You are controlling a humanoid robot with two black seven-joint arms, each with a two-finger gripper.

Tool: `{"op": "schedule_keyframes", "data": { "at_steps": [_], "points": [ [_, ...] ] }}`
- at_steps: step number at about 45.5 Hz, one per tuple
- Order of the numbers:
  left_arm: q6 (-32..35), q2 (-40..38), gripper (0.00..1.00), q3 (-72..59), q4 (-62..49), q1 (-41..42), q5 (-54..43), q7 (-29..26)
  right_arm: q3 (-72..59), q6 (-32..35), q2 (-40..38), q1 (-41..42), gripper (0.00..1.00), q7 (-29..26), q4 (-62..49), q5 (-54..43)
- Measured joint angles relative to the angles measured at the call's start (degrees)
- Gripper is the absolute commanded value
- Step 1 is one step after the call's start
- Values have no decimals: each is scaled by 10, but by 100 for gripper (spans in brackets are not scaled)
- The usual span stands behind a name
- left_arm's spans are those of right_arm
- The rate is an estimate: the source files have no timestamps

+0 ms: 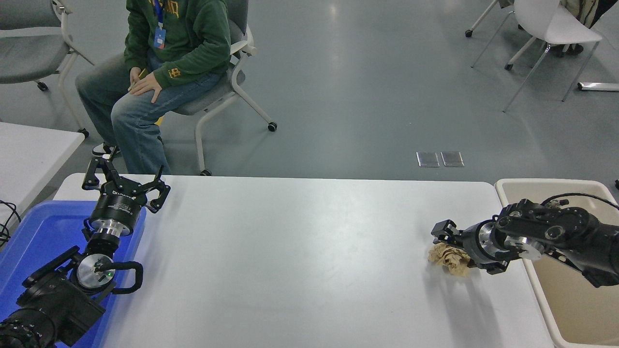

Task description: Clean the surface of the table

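The white table surface (300,251) fills the middle of the head view. A crumpled wad of brown paper (449,259) lies on it near the right end. My right gripper (455,249) reaches in from the right, low over the table. It is open, its fingers straddling the wad, with the upper finger (442,230) just behind the paper. My left gripper (126,186) is parked at the lower left, open and holding nothing, over the far corner of a blue tray.
A beige bin (570,309) stands against the table's right end, under my right arm. The blue tray (34,232) lies at the left under the left arm. A small white table (29,150) adjoins at far left. A person (159,72) sits beyond.
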Motion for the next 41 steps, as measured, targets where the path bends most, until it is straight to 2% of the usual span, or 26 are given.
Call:
{"op": "schedule_keyframes", "data": {
  "at_steps": [6, 11, 20, 26, 41],
  "points": [
    [0, 0, 100, 0, 0, 0, 0, 0, -1, 0, 9, -3, 82, 0, -6, -2],
    [0, 0, 100, 0, 0, 0, 0, 0, -2, 0, 15, -5, 68, 0, -9, -6],
    [0, 0, 100, 0, 0, 0, 0, 0, -3, 1, 20, -7, 33, 0, -12, -32],
    [0, 0, 100, 0, 0, 0, 0, 0, -4, 4, 22, -7, 1, 0, -13, -43],
    [0, 0, 100, 0, 0, 0, 0, 0, -5, 25, 15, 9, 0, 1, -11, -51]
  ]
}}
